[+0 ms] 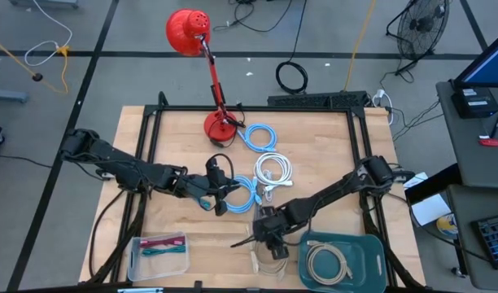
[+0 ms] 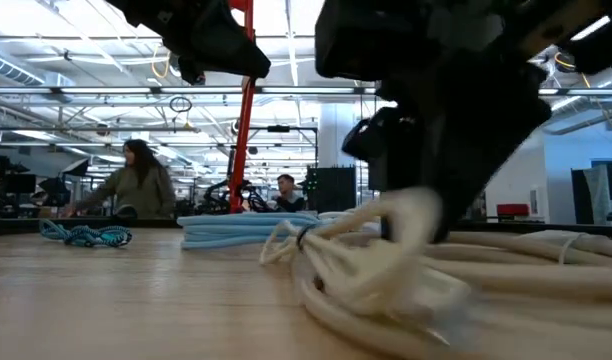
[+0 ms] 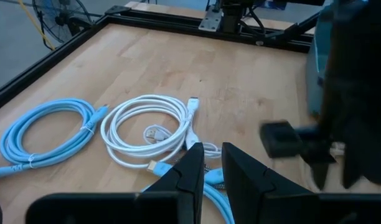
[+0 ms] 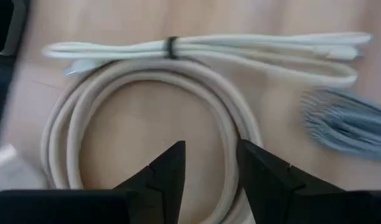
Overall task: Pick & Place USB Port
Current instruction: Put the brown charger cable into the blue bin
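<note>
A cream USB cable coil (image 4: pixel 141 93) lies on the wooden table near its front edge, and a thinner white bundle (image 4: pixel 253 46) bound by a black tie lies just left of it. My right gripper (image 4: pixel 210 160) is open and points steeply down over the coil. One finger stands inside the ring and the other outside. In the low view it hangs just above the coil (image 2: pixel 386 260). My left gripper (image 3: pixel 212 163) stays above the table's middle, over a blue coil (image 1: pixel 246 195). It holds nothing. My right gripper straddles the far side of the cream coil's ring (image 4: pixel 231 140), coming from above and lying across the strands. I cannot tell whether its fingertips touch the cable. The coil lies flat on the table.
A red desk lamp (image 1: pixel 220 126) stands at the far middle, with a blue coil (image 1: pixel 257 136) and a white coil (image 1: pixel 273 168) beside it. A clear bin (image 1: pixel 137 262) with cables sits near left, a teal bin (image 1: pixel 371 244) with a beige coil near right. People sit beyond the table.
</note>
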